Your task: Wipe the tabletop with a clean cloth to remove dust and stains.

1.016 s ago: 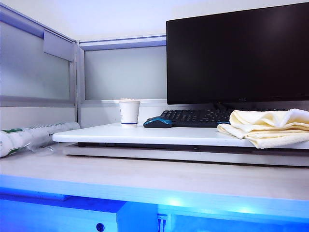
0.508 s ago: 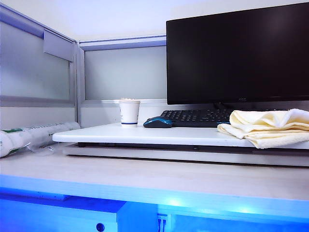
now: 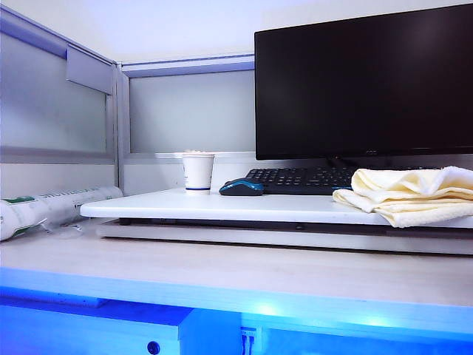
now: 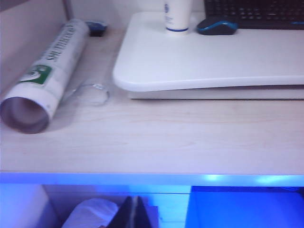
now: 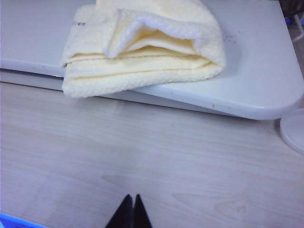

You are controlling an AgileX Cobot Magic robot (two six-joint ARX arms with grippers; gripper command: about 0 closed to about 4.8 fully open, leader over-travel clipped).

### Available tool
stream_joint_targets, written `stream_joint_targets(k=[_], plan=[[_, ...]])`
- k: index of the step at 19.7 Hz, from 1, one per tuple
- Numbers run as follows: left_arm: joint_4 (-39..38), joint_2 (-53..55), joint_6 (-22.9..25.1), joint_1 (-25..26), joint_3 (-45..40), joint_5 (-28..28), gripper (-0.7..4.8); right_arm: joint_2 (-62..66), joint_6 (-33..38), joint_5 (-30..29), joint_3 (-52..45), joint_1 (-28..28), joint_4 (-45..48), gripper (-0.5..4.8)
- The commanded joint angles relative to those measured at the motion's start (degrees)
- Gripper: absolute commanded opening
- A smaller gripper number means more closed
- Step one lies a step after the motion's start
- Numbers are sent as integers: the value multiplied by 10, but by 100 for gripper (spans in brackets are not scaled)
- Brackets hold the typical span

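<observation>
The tabletop (image 3: 222, 205) is a wide white slab raised on a darker base; it also shows in the left wrist view (image 4: 204, 61) and the right wrist view (image 5: 256, 61). The cloth (image 3: 410, 194) is a folded, rumpled pale yellow towel on the slab's right end, its folds overhanging the front edge (image 5: 142, 47). My left gripper (image 4: 134, 202) is shut and empty, held back above the level of the desk's front edge. My right gripper (image 5: 131, 199) is shut and empty, low over the wood-grain desk, well short of the cloth. Neither gripper shows in the exterior view.
On the slab stand a paper cup (image 3: 198, 172), a blue-black mouse (image 3: 242, 187) and a black keyboard (image 3: 303, 180), with a dark monitor (image 3: 362, 85) behind. A rolled tube (image 4: 45, 78) lies on the lower desk at the left. Partition walls close the back and left.
</observation>
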Motion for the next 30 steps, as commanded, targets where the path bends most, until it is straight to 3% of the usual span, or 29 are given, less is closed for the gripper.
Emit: stream_joint_targets(k=[1,4,5,7,8,11,14,20,23,30], plan=[[-12,0,-2,0,0,43,-6,-2,-2,-2,-2,0,18,-8],[-12,0,-2,0,1,82,-6,-2,5,-4,0,0,24,1],[-12,0,-2,0,1,93,-6,-2,22,-4,1,1,29,24],[-12,0,-8,0,1,110,-6,-2,46,-7,2,1,53,132],[-12,0,-15,0,2,113,-6,-2,48,-15,2,1,67,157],[-12,0,-25,0,2,148,-6,-2,48,-27,18,1,92,167],[-12,0,-25,0,2,170,-6,-2,48,-28,42,1,92,273],[-12,0,-26,0,2,189,-6,21,62,-28,99,1,92,280],[-11,0,-26,0,2,212,-6,72,62,-31,137,1,93,310],[-11,0,-43,0,2,243,-6,209,62,-40,219,1,123,316]])
